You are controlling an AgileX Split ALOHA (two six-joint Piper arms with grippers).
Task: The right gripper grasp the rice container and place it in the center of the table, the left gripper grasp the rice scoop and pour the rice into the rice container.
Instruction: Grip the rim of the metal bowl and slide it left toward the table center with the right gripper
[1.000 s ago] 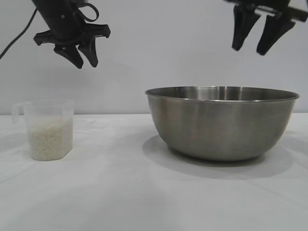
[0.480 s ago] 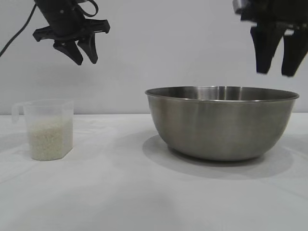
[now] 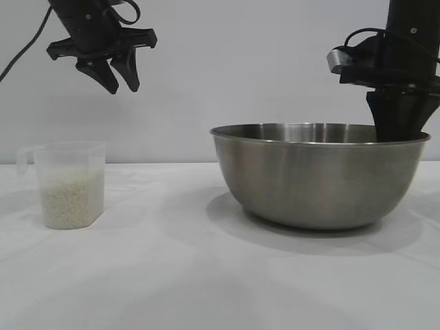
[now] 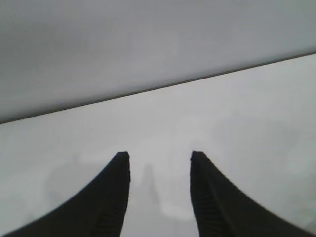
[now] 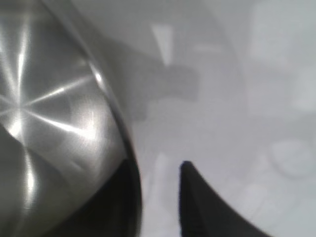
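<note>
Right wrist view gives me what the exterior camera hides: the rice container's [image 5: 54, 123] rolled rim runs between my right gripper's [image 5: 158, 197] two fingers, one dark finger inside the steel wall, the other outside over the bare worktop [image 5: 256, 98]. A gap shows between the outer finger and the rim, so that gripper is not yet clamped on it.

From outside, the rice container [image 3: 320, 175] sits toward the worktop's [image 3: 172, 275] right edge, and the right gripper [image 3: 399, 127] straddles its rim on the side nearest that edge, fingertips lost behind the metal. A second ago that gripper hung well above the bowl with fingers spread; it has since dropped onto the rim.

My left gripper [image 3: 118, 79] hangs released, high above the rice scoop [image 3: 69, 184], which stands upright near the left edge, roughly half full of rice [image 3: 69, 199]. Neither has shifted.
</note>
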